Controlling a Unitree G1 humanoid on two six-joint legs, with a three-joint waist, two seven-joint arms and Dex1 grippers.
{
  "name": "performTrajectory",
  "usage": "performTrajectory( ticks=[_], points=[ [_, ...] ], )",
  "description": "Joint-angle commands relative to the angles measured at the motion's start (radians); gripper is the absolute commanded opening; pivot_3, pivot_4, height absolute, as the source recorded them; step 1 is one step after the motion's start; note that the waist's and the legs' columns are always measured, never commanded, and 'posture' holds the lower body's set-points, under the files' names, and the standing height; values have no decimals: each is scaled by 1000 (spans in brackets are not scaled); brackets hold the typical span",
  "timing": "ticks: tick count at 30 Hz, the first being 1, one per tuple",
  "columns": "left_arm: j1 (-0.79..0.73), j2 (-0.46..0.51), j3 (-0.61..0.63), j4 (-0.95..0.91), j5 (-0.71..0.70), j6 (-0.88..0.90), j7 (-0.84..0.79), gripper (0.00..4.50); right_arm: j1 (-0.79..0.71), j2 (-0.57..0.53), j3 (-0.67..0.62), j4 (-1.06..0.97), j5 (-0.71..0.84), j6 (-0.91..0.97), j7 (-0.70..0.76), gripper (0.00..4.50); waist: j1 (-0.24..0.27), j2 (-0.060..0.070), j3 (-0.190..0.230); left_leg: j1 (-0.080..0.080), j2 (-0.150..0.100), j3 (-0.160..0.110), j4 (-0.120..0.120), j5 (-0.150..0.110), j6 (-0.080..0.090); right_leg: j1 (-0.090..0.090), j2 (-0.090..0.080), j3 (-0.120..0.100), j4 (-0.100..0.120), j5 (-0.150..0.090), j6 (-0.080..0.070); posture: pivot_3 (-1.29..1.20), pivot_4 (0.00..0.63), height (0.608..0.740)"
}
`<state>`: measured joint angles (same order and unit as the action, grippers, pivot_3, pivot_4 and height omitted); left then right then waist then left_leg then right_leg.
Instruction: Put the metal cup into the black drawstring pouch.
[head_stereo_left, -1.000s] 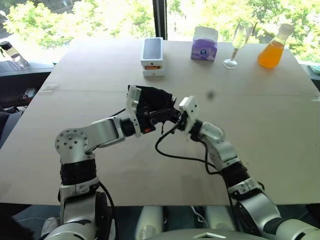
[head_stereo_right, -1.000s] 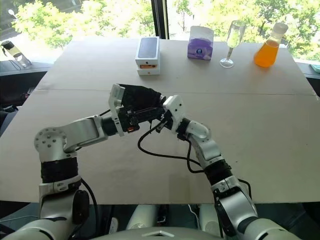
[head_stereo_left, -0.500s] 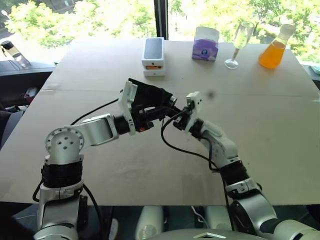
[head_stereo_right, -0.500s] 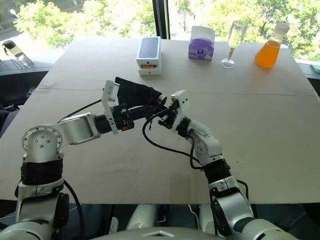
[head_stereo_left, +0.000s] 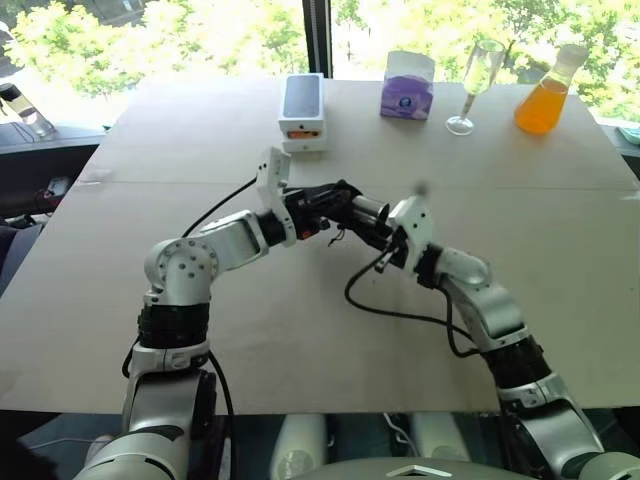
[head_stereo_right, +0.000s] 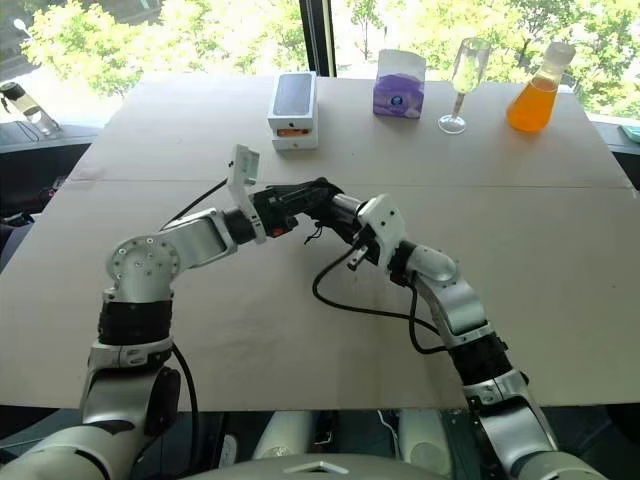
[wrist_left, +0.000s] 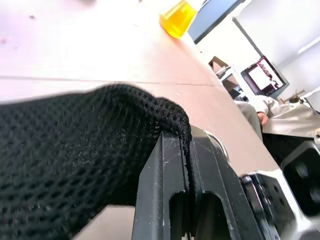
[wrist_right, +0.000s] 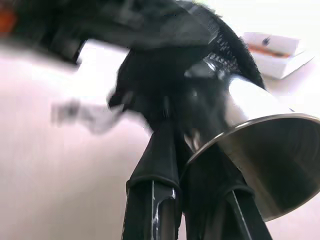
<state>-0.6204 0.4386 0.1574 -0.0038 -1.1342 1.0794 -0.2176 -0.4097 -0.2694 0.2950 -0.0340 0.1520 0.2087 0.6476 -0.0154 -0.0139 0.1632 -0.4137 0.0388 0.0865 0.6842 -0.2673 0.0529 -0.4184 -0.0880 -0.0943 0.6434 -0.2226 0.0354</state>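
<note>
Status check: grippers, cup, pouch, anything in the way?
Left gripper shut on pouch rim. Right gripper shut on metal cup rim, base entering pouch mouth. Nothing obstructing.

The metal cup (wrist_right: 260, 150) had its closed end buried in the black drawstring pouch (wrist_right: 200, 65), and its open rim ran off the right edge of the right wrist view. The pouch's far side was blurred there. In the left wrist view the pouch (wrist_left: 75, 160) spilled off the left and bottom edges.
</note>
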Motion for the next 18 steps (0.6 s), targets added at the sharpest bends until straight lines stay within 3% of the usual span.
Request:
performTrajectory(
  ticks=[1,5,11,18],
  points=[
    [-61,-19,84,20,-129,107,74,0,-3,-38,29,-112,-56,9,13,84,2,0,0,0,0,0,1,0,0,0,0,0,0,0,0,0,150,737],
    [-92,-49,147,52,-286,182,168,0,0,-8,17,-123,-1,25,34,84,5,-1,0,0,0,-2,1,0,0,1,-1,0,0,0,0,0,150,737],
    [-66,29,129,80,-386,309,206,0,-21,95,-33,-37,90,12,44,84,2,0,0,0,0,-2,1,0,0,1,0,-1,0,0,0,0,150,737],
    [-58,115,122,135,-404,357,128,0,-36,193,-206,26,397,302,50,84,4,0,0,0,0,-2,1,0,0,2,-1,-1,0,0,0,0,150,737]
  ],
)
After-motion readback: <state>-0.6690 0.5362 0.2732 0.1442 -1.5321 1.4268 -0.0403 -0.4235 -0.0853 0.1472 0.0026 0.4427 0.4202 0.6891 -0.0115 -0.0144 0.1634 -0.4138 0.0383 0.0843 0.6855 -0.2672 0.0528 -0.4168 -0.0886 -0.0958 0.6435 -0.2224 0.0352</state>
